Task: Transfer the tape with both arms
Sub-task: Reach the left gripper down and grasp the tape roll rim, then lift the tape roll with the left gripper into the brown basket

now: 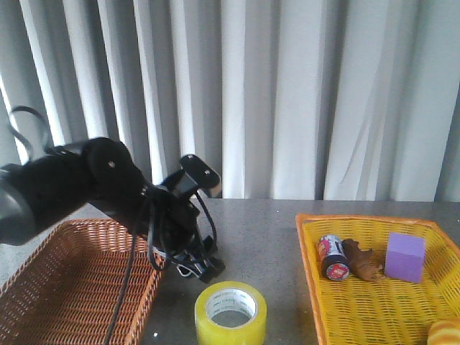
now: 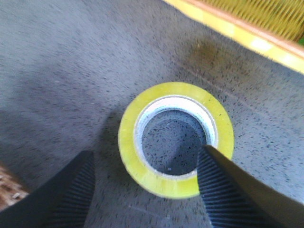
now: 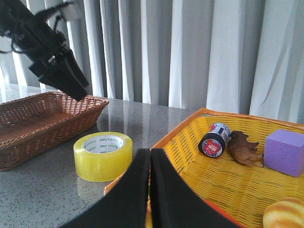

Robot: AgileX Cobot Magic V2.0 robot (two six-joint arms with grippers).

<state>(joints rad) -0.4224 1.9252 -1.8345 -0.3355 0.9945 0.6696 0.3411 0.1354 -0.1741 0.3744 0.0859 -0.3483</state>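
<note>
— Where do we see the tape?

— Bottom centre of the front view, lying flat on the grey bench, between the brown basket at lower left and the yellow basket at lower right.

— And our left hand?

— Spread wide, hanging just above the roll; in its wrist view one finger overlaps the rim, the other sits outside. Nothing is pinched.

— The right hand?

— Pressed together, empty, low centre of its own view over the yellow basket's edge.
</note>
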